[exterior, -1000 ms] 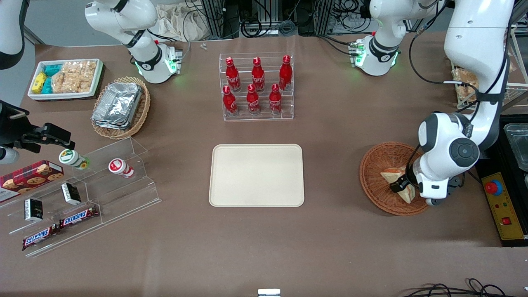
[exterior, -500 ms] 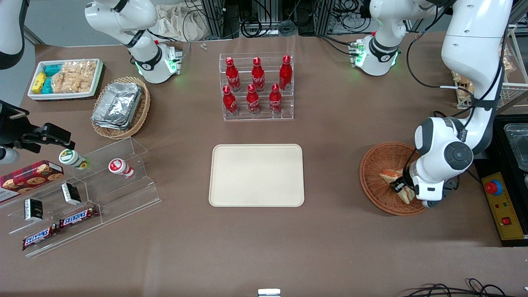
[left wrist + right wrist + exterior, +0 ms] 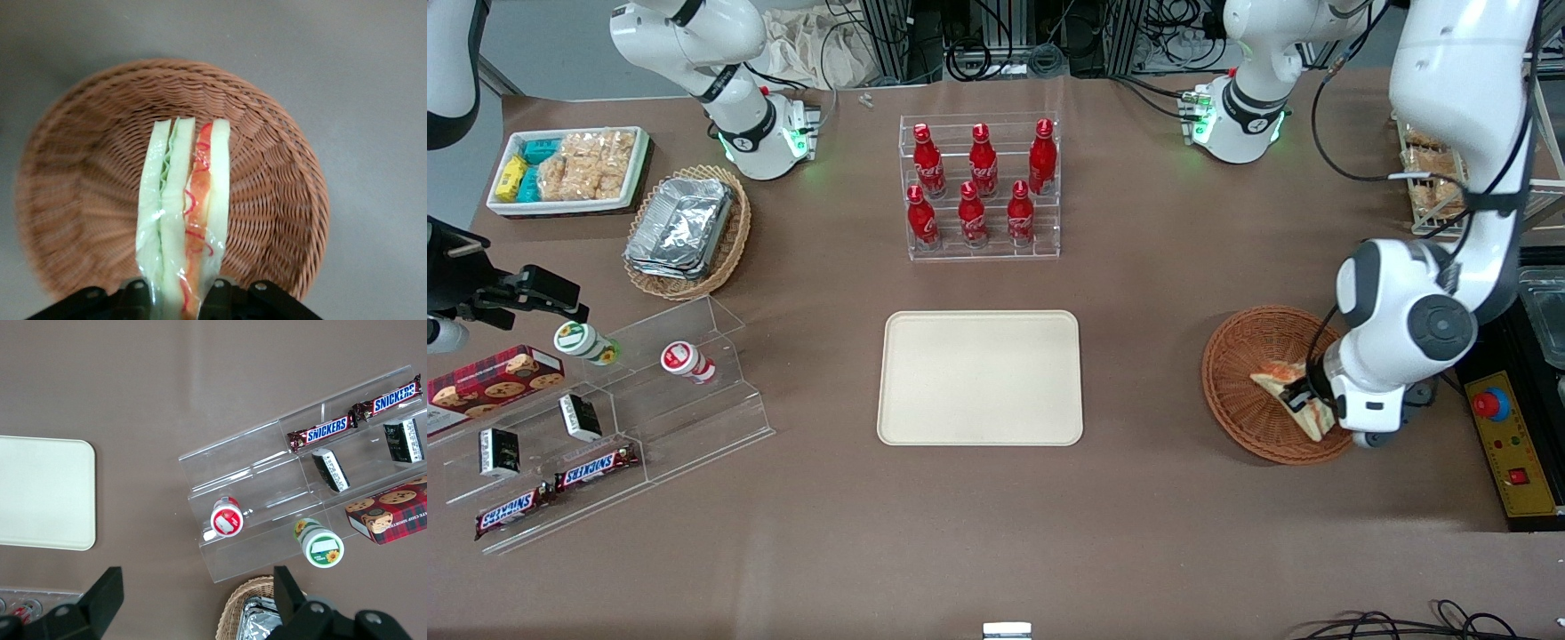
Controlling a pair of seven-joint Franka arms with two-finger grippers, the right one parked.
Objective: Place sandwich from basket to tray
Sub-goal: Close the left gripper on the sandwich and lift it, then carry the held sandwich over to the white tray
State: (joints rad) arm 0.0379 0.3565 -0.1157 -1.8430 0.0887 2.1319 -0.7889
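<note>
The sandwich (image 3: 1288,389), a plastic-wrapped white wedge with orange-red and green filling, is gripped on edge between the fingers of my left gripper (image 3: 1303,397). The gripper hangs over the reddish-brown woven basket (image 3: 1240,378), at the part nearer the working arm's end of the table. In the left wrist view the sandwich (image 3: 183,213) stands up from the shut gripper (image 3: 180,300), with the basket (image 3: 280,180) below it. I cannot tell whether the sandwich still touches the basket. The cream tray (image 3: 980,377) lies bare at the table's middle and also shows in the right wrist view (image 3: 40,490).
A clear rack of red cola bottles (image 3: 980,187) stands farther from the front camera than the tray. A clear stepped stand with snacks (image 3: 605,418), a tan basket of foil containers (image 3: 687,233) and a white snack bin (image 3: 569,169) lie toward the parked arm's end. A yellow control box (image 3: 1507,436) lies beside the basket.
The gripper, wide open before, has closed on the sandwich and risen a little over the basket.
</note>
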